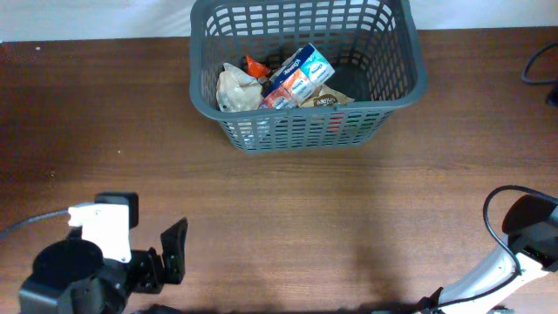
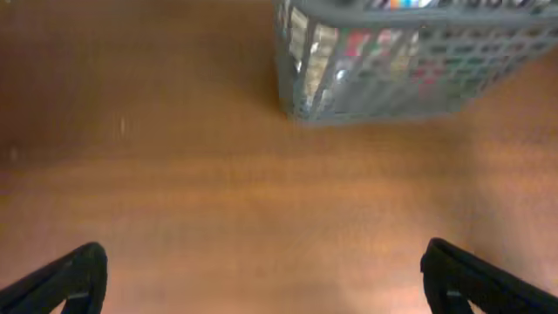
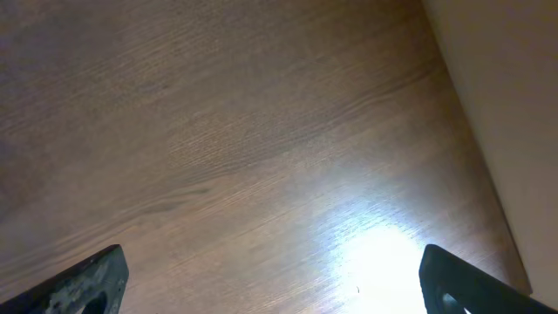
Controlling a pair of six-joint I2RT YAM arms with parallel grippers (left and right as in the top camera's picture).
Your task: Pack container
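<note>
The dark grey slotted container (image 1: pixel 397 92) stands at the back middle of the wooden table. Inside it lie a pale crumpled bag (image 1: pixel 235 89), a blue and white box (image 1: pixel 301 72), a small orange item (image 1: pixel 255 65) and a brown packet (image 1: pixel 327 99). The container's near corner also shows in the left wrist view (image 2: pixel 296 87), blurred. My left gripper (image 2: pixel 261 279) is open and empty over bare table at the front left, far from the container; it also shows in the overhead view (image 1: pixel 170 253). My right gripper (image 3: pixel 270 279) is open and empty over bare table.
The right arm (image 1: pixel 523 240) sits at the front right corner with a black cable looping from it. The table's right edge (image 3: pixel 475 139) runs close by the right gripper. Another dark cable (image 1: pixel 540 65) lies at the far right edge.
</note>
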